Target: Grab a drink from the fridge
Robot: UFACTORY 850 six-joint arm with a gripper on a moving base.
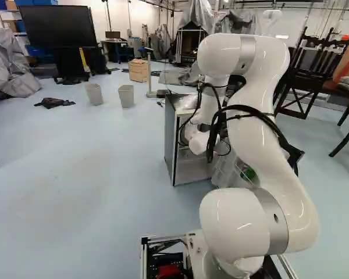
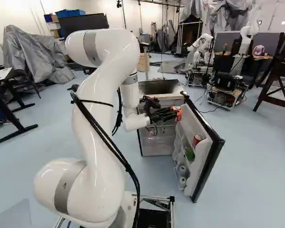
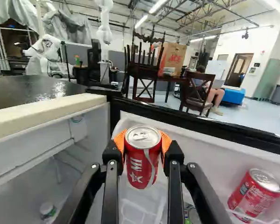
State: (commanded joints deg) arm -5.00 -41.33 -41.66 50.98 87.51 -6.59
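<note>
My claw [image 2: 176, 113] is pinching a red can [image 3: 143, 156] between its orange pads [image 3: 120, 139], upright in the opening beside the fridge door [image 2: 205, 142]. Beyond one finger, I see another red can [image 3: 255, 195] sitting in the door's rack. My white arm [image 2: 102, 118] reaches over to the open fridge [image 2: 157, 141].

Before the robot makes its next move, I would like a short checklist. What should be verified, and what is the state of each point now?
1. Gripper shut on the red can: ok, pads on both sides.
2. Held can roughly upright: ok.
3. Fridge door open: ok.
4. Fingers apart from the other can: ok.
5. Held can away from the fridge: not ok.
6. Grip firm enough: cannot tell.
</note>
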